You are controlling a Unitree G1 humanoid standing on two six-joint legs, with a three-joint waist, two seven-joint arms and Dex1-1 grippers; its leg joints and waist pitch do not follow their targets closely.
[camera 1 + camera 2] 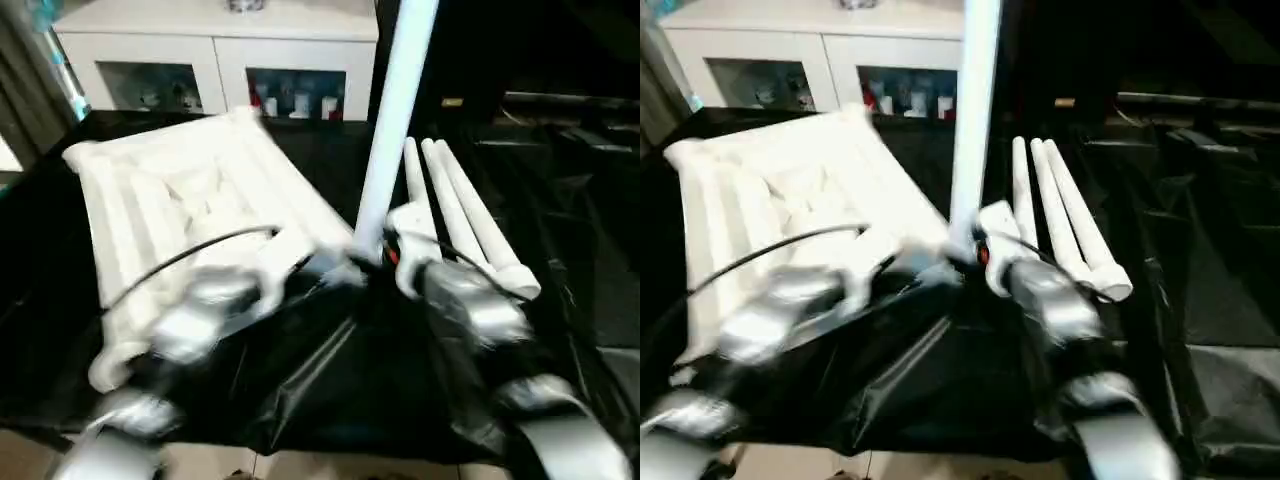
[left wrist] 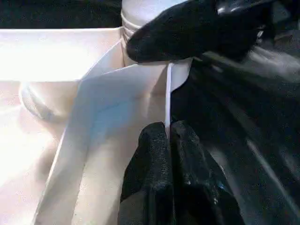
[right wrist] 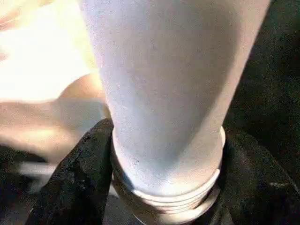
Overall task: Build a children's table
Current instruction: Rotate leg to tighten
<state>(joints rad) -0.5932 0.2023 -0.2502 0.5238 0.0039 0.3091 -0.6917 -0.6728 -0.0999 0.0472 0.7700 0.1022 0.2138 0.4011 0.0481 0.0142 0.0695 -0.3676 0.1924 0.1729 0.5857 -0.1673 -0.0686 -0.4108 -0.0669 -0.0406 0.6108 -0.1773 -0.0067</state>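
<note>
At the near corner of the upturned white plastic tabletop (image 1: 190,200), I hold one long white tapering leg (image 1: 390,130) upright.

My right hand (image 3: 164,187) is clamped round its threaded base, long axis vertical, just over the corner socket; my left hand (image 2: 166,154) pinches the top's thin rim beside it. Right wrist view shows the threads; head views show three spare legs (image 1: 465,225) lying toward the black-covered worktop's right edge.

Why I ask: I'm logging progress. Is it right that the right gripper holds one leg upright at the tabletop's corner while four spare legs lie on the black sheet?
Not quite: three spare legs lie on the black sheet, not four, as the left eye view shows. The rest holds: the right gripper holds one leg upright at the tabletop corner.
</note>
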